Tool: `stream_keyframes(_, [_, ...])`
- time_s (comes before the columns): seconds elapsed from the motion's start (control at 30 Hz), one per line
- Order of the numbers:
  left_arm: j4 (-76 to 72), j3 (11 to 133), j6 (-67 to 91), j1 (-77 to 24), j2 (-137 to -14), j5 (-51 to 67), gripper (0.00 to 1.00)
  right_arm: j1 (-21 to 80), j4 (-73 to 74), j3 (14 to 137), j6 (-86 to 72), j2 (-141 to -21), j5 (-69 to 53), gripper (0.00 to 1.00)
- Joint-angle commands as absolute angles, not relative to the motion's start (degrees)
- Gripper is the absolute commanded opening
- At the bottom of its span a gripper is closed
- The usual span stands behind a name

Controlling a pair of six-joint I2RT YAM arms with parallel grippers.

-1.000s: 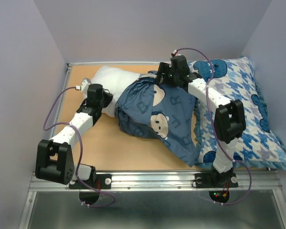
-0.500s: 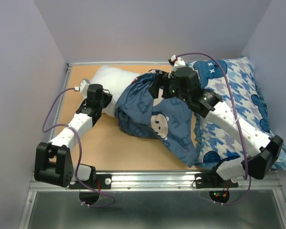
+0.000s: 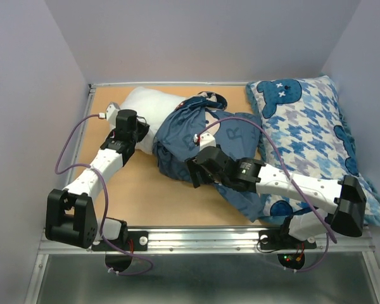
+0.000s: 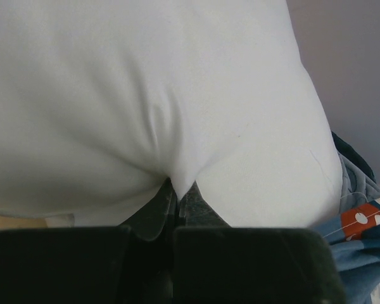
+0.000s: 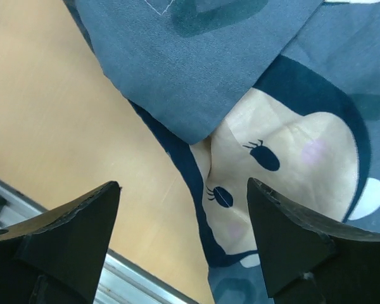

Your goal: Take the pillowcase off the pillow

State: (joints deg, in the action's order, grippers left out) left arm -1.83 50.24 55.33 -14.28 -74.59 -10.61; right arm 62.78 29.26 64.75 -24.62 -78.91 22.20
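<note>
- The left hand [image 4: 177, 197] is pinching a fold of the white pillow [image 4: 145, 88] at its bared left end, fingers closed together on the fabric and anchoring it.
- The slate-blue pillowcase [image 3: 180, 130] is covering the pillow's other end. It is bunching in wrinkles mid-worktop, and its loose tail is trailing toward the houndstooth pillow [image 3: 310, 120].
- The right hand [image 5: 183, 183] is hovering with fingers spread wide, holding nothing. It is sitting over the case's near edge, where a monkey face [image 5: 285, 158] is meeting bare worktop [image 5: 57, 126].
- The step in hand is probably taking a grip on the case. To do it well, the hand should be dropping onto a thick fold rather than the single flat layer. It should be closing firmly, then drawing away from the left hand along the pillow's length.
- Pulling sideways would be risking dragging the pillow out of the pinch.
</note>
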Motion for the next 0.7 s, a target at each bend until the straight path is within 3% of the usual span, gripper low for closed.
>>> stream_keyframes(0.0, [-2.2,53.52,54.05,-14.59,-72.77,-11.87,0.0,64.16,28.56,65.04,-27.24,-82.52,33.81,0.83])
stream_keyframes(0.03, [-1.76,53.7,53.62,-14.59,-72.69,-12.3,0.0,64.25,28.83,65.21,-27.59,-83.75,35.14,0.8])
stream_keyframes(0.1, [-1.23,54.58,53.0,-14.5,-72.42,-12.92,0.0,64.25,29.44,65.48,-29.09,-84.29,39.08,0.62])
stream_keyframes(0.13, [-0.97,54.93,52.48,-14.33,-72.16,-13.01,0.0,64.25,30.05,65.57,-29.27,-84.72,39.89,0.43])
stream_keyframes(0.2, [-0.44,55.98,51.59,-13.54,-71.98,-12.75,0.0,64.25,30.58,66.09,-29.36,-84.81,41.22,0.3])
stream_keyframes(0.23, [-0.53,56.77,51.5,-12.4,-71.72,-11.87,0.0,64.16,31.46,66.27,-29.79,-84.73,42.18,0.16])
stream_keyframes(0.3, [-0.09,58.44,50.46,-11.17,-71.89,-10.9,0.0,64.25,32.78,67.06,-30.84,-83.85,44.11,0.03])
stream_keyframes(0.67, [5.53,70.04,45.53,6.23,-75.76,-5.36,0.0,64.16,44.03,64.6,-36.64,-69.09,50.27,0.01])
